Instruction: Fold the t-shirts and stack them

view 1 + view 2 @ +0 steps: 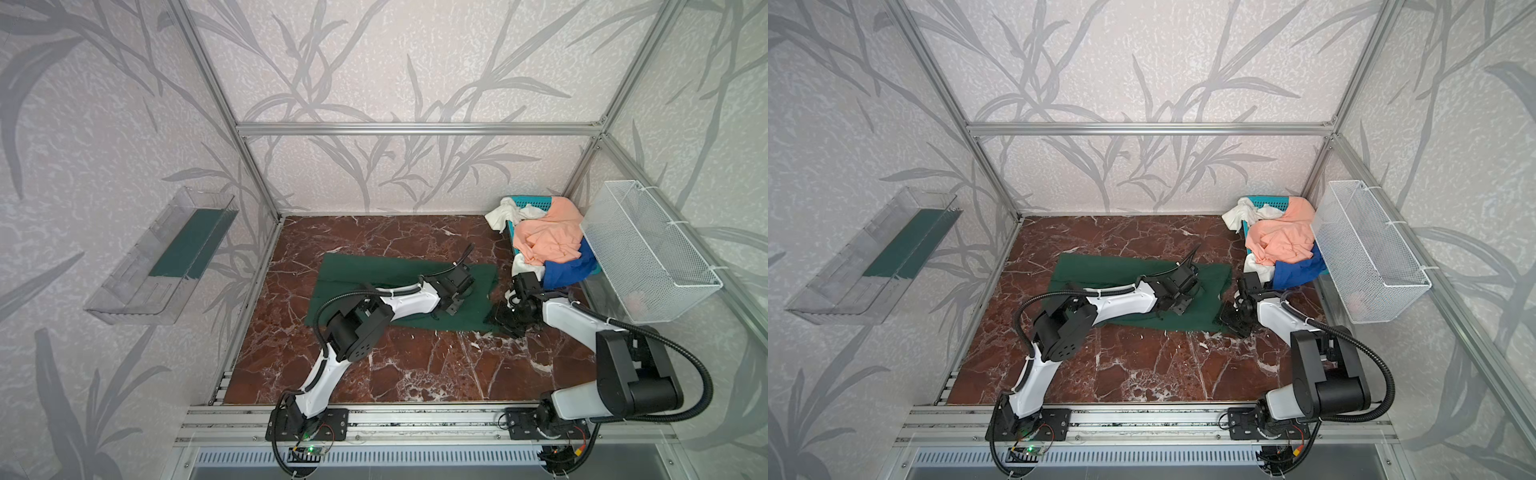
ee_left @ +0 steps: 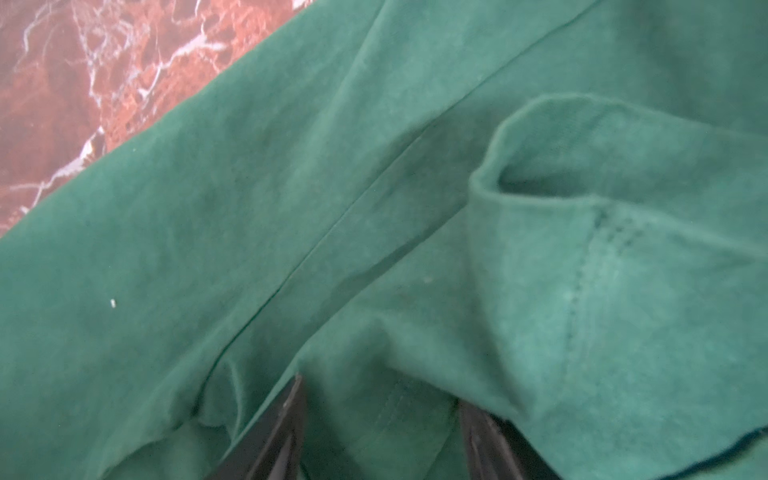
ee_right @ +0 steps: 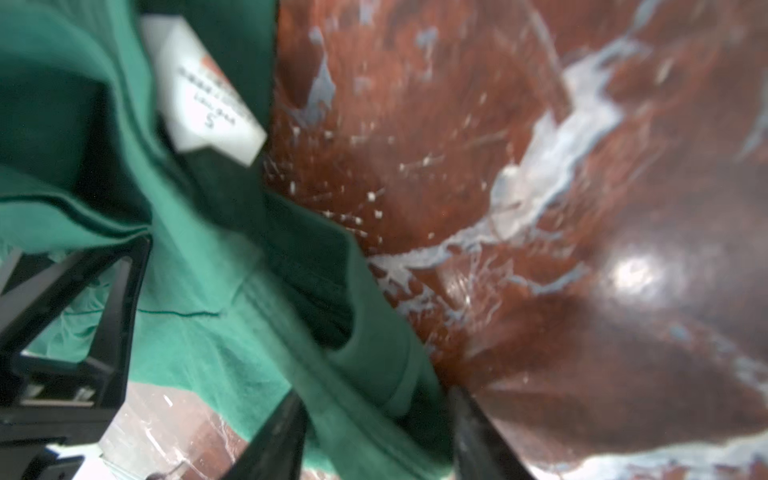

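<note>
Scene: A two-armed robot bends low over a red-brown, marble-patterned bench inside a metal-framed booth papered with grey leaves.
Green t-shirt: The dark forest-green t-shirt lies spread across the middle of the bench in both top views. It is mostly flat, and rumpled at the end toward the right of the view.
Left hand: The left hand is down on the right half of the green t-shirt. The left wrist view shows its dark fingers part-way apart, with a raised fold of green cloth between them and a hemmed sleeve opening close by. Whether they pinch the fold cannot be told.
Right hand: The right hand sits low at the shirt's near right corner. In the right wrist view its fingers straddle a thick hemmed edge of the green cloth, and a gap shows between them. Whether it grips or only brackets the cloth cannot be told.
Label: A white printed label shows inside the shirt, near that edge.
Other t-shirts: The peach-orange t-shirt, the royal blue t-shirt and the white t-shirt are heaped in the teal basket at the bench's far right corner. The peach one is on top, the blue one hangs over the near side, and the white one spills over the rim.
Wire basket: A white wire-mesh basket hangs on the right wall frame, just beside the heap.
Clear tray: A clear plastic tray is fixed to the left wall, well apart from the shirts.
</note>
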### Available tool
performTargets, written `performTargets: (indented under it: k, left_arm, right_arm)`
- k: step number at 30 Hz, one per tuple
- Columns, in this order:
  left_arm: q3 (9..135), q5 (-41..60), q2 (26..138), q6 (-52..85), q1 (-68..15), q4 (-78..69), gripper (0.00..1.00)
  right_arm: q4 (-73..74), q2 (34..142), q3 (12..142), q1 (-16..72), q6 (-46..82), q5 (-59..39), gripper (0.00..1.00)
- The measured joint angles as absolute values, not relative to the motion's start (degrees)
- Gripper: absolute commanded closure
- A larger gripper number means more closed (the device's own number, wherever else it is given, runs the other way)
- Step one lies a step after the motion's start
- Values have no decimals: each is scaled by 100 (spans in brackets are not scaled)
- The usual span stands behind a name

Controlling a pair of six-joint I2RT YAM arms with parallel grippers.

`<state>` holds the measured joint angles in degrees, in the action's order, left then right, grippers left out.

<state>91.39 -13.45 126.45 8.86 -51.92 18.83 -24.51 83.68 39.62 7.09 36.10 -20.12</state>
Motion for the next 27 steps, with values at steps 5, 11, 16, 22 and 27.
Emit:
performTargets:
  k: [5,11,16,22,27]
  left_arm:
    - [9196,-1424,12698,880,-5179,1879,52]
    - [9345,-1514,12761,1002,-5000,1927,55]
    - [9360,-1520,12772,991,-4683,1861,55]
    - [9526,-1693,12857,902,-4390,1765,51]
    - [9924,-1761,12923,777,-4176,1758,45]
  right_arm:
    - [-2320,8486,3940,701,3610,-1951,92]
    - [-2305,8514,3935,705,3586,-1885,100]
    - [-2311,8514,3935,707,3546,-1872,100]
    - [-2314,8514,3931,707,3527,-1870,100]
    - [-2316,8512,3927,705,3496,-1872,100]
